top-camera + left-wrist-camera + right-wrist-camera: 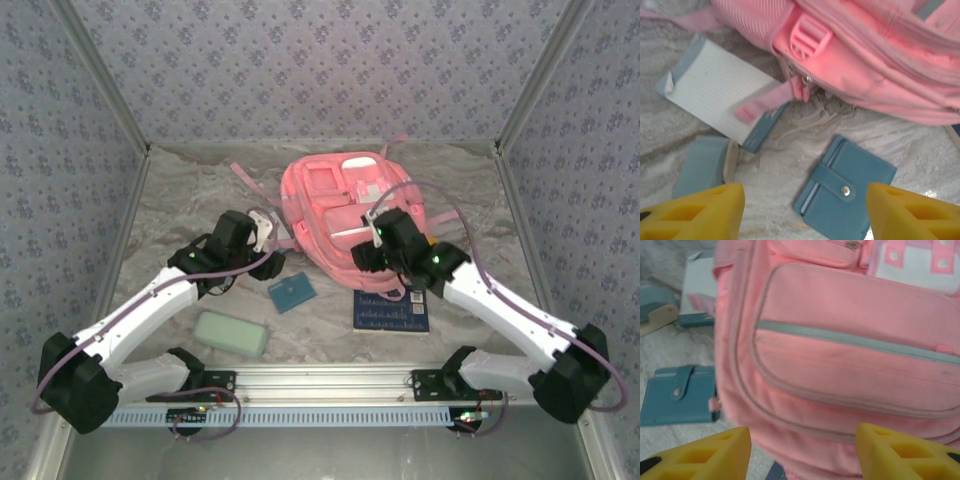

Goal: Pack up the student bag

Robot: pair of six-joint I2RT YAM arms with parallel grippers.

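Barely started: student bag [345,215] looks zipped; blue wallet [852,172], notepad [710,90], mint case [231,333] lie outside it. The left gripper [805,200] and right gripper [802,445] gape empty.

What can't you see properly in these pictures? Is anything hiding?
1. Top view: the right arm covers the lower front of the student bag.
2. Top view: the print on the dark blue book is too small to read.
3. Left wrist view: a pink strap crosses the notepad, hiding part of its page.
4. Right wrist view: the bag hides the right end of the teal wallet.
5. The bag's inside: its fabric hides it.
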